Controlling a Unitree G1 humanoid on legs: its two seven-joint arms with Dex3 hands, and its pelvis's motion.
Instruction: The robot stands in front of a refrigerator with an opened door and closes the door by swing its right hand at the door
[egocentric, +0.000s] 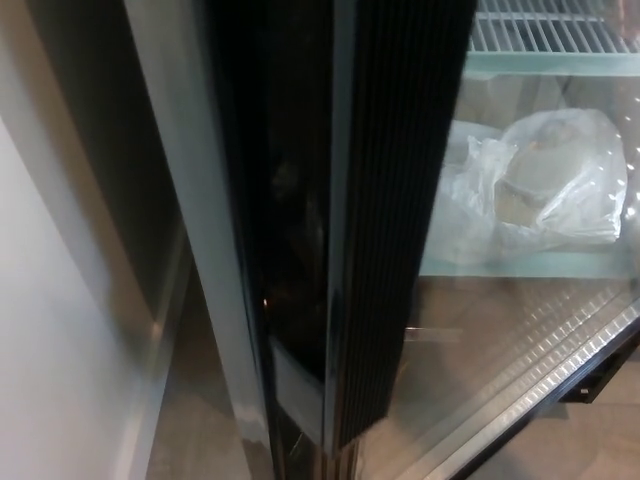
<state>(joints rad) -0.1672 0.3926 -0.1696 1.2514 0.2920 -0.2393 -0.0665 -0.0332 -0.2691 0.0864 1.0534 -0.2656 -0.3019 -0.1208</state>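
Note:
The refrigerator fills the head view. Its black ribbed frame (395, 220) runs from top to bottom through the middle. To the right is a glass panel (520, 330), which I take for the door, with a black lower edge (560, 385) slanting up to the right. Through the glass I see a wire shelf (550, 35) at the top. A clear plastic bag (545, 180) with something pale in it lies on a glass shelf (520, 265). Neither of my hands shows.
A dark glossy panel (275, 200) with a grey metal strip (190, 200) stands left of the frame. A pale wall or cabinet side (50, 320) takes up the far left. Brownish floor (205, 420) shows at the bottom.

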